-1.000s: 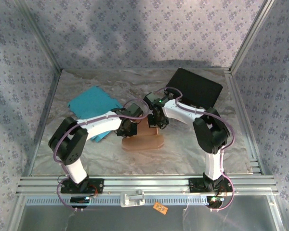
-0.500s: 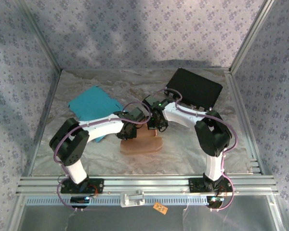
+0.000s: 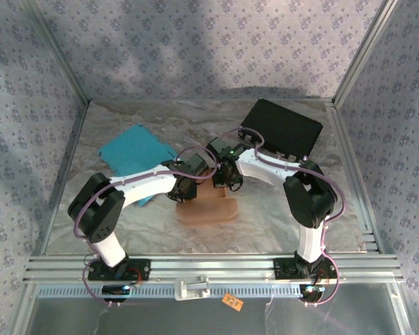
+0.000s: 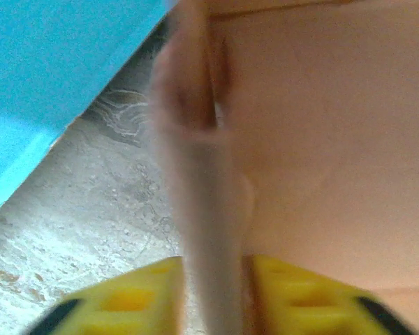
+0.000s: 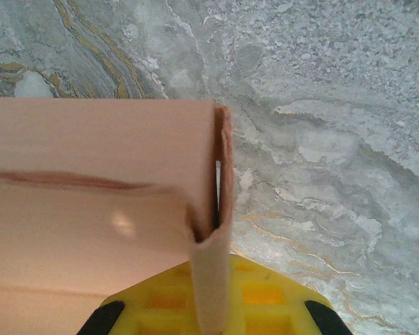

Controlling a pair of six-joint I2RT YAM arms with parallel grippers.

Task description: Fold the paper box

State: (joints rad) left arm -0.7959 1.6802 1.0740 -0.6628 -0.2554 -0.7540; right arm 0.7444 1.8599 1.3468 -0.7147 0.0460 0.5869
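Note:
The tan paper box [image 3: 208,209] lies partly folded on the marbled table, at the middle between both arms. My left gripper [image 3: 187,190] is at its left rear corner. In the left wrist view an upright box wall [image 4: 202,209] stands between the yellow fingers [image 4: 133,300] of the left gripper [image 4: 213,296], which have parted slightly around it, so that gripper is open. My right gripper [image 3: 228,183] is at the box's right rear corner. In the right wrist view it [image 5: 213,300] is shut on a doubled-over wall [image 5: 213,279] of the paper box [image 5: 84,209].
A teal sheet [image 3: 136,150] lies at the left rear, its edge [image 4: 42,77] close to the box. A black flat case [image 3: 283,129] sits at the right rear. Metal frame rails border the table, and patterned walls surround it.
The left gripper's jaws have loosened from shut to slightly apart around the box wall, and the left arm shifted a little. The right gripper keeps its hold.

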